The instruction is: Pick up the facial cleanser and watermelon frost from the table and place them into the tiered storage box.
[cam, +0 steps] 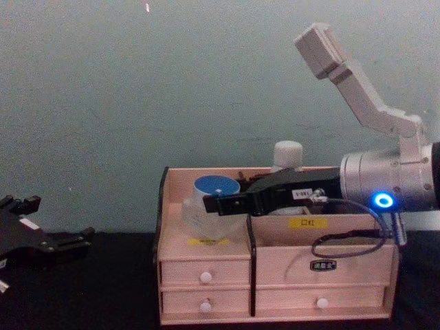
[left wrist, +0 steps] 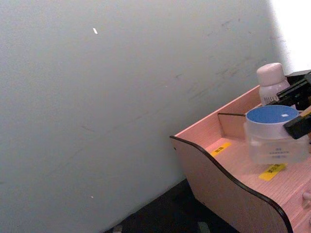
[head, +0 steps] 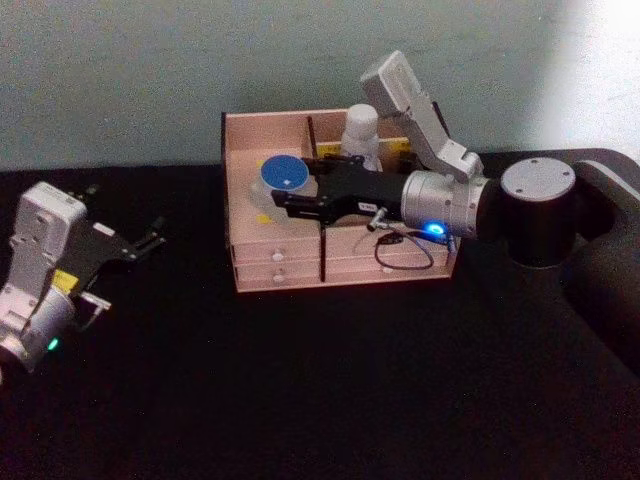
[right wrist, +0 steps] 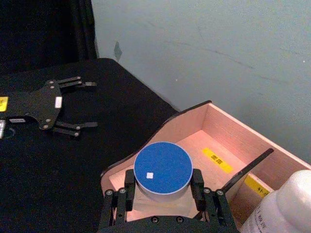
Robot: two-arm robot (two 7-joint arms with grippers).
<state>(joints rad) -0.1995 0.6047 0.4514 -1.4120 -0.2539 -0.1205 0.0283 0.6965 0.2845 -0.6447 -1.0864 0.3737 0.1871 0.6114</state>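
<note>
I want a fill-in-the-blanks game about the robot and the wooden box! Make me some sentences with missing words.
1. The jar between the right hand's fingers has a ____ lid.
2. The jar sits in the ____ compartment of the tiered storage box, seen from the robot.
3. The white bottle stands ____ the box.
4. The left hand is empty over the ____ table.

Missing words: blue; left; inside; black
</note>
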